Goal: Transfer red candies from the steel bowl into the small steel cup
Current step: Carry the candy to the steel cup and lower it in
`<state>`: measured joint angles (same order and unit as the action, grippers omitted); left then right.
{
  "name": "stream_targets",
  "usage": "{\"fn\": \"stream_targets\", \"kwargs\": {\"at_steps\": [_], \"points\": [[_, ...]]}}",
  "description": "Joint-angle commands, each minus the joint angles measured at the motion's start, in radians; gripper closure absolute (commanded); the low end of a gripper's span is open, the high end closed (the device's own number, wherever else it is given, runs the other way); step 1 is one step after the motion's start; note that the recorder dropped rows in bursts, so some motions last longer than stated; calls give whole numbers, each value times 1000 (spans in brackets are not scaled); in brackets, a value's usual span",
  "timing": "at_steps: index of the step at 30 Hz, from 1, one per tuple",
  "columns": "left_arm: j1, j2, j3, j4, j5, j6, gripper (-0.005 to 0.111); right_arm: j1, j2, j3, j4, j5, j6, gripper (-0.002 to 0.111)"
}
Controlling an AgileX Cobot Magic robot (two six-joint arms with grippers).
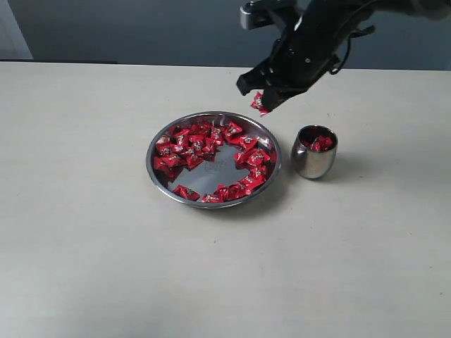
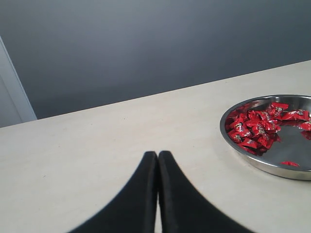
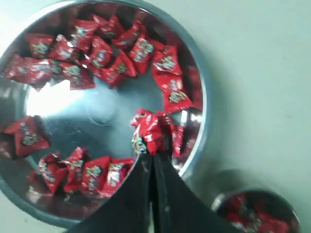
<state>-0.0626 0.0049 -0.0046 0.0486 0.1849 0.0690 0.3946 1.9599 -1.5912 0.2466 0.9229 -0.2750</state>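
Observation:
The steel bowl (image 1: 161, 144) sits mid-table with many red candies (image 1: 184, 144) ringed around its bare shiny bottom. To its right stands the small steel cup (image 1: 313, 160), holding a few red candies (image 1: 321, 143). My right gripper (image 1: 262, 105) hangs in the air above the bowl's far right rim, shut on one red candy (image 3: 150, 131). The right wrist view shows the bowl (image 3: 203, 116) below that candy and the cup (image 3: 223, 198) off to one side. My left gripper (image 2: 158, 154) is shut and empty, up in the air, away from the bowl (image 2: 243, 153).
The pale table (image 1: 91, 246) spreads wide around the bowl and cup. A dark grey wall (image 2: 146, 43) runs behind the table's far edge.

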Motion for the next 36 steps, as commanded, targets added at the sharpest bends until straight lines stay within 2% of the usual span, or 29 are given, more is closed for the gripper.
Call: {"fn": "stream_targets", "kwargs": {"at_steps": [1, 10, 23, 30, 36], "points": [[1, -5, 5, -2, -4, 0, 105, -100, -16, 16, -16, 95, 16, 109], [1, -5, 5, -2, -4, 0, 105, -138, -18, 161, -67, 31, 16, 109], [1, -5, 5, -2, -4, 0, 105, -138, -18, 172, -109, 11, 29, 108], [1, -5, 5, -2, -4, 0, 105, -138, -18, 172, -115, -4, 29, 80], [1, -5, 5, -2, -4, 0, 105, -138, -31, 170, -117, -65, 29, 73]]}}
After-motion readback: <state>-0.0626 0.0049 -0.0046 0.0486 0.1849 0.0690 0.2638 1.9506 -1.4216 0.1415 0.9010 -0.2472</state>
